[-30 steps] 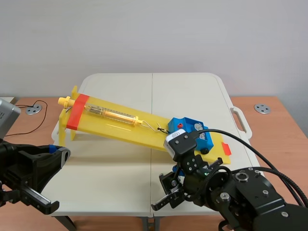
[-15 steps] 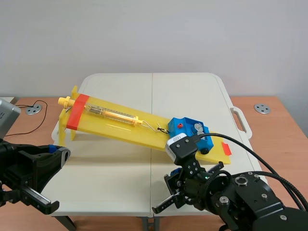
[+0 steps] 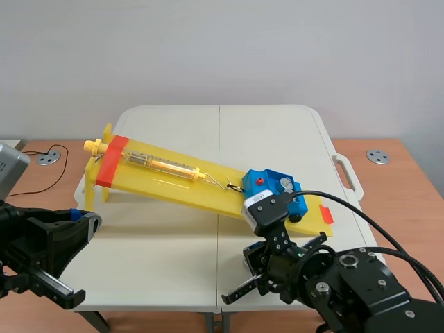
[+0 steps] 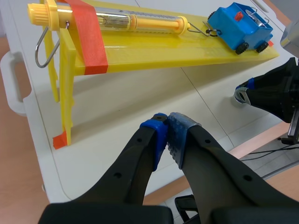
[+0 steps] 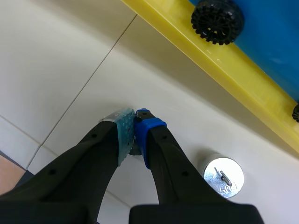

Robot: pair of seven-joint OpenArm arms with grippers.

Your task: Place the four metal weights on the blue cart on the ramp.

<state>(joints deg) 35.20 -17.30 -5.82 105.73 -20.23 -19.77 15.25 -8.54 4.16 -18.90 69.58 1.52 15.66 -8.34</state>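
The blue cart (image 3: 267, 182) sits low on the yellow ramp (image 3: 166, 186), hooked to a spring scale (image 3: 163, 165), with metal weights (image 3: 284, 184) showing on top of it. On the table in front of the ramp, my right gripper (image 5: 135, 128) points down with its fingers pressed together on a small metal weight (image 5: 135, 150) that is mostly hidden beneath them. A second metal weight (image 5: 223, 176) stands loose beside it. From the left wrist view the right gripper (image 4: 244, 92) and a grey weight (image 4: 239, 96) at its tip are visible. My left gripper (image 4: 167, 127) is shut on nothing, near the table's front left.
The ramp's raised end stands on yellow legs (image 4: 65, 88) at the left. The white table has a middle seam (image 3: 219, 159) and a handle (image 3: 347, 173) on its right side. A wooden desk (image 3: 402, 180) lies beyond.
My right arm has moved down and slightly right, away from the cart and toward the table's front. The left arm has stayed still.
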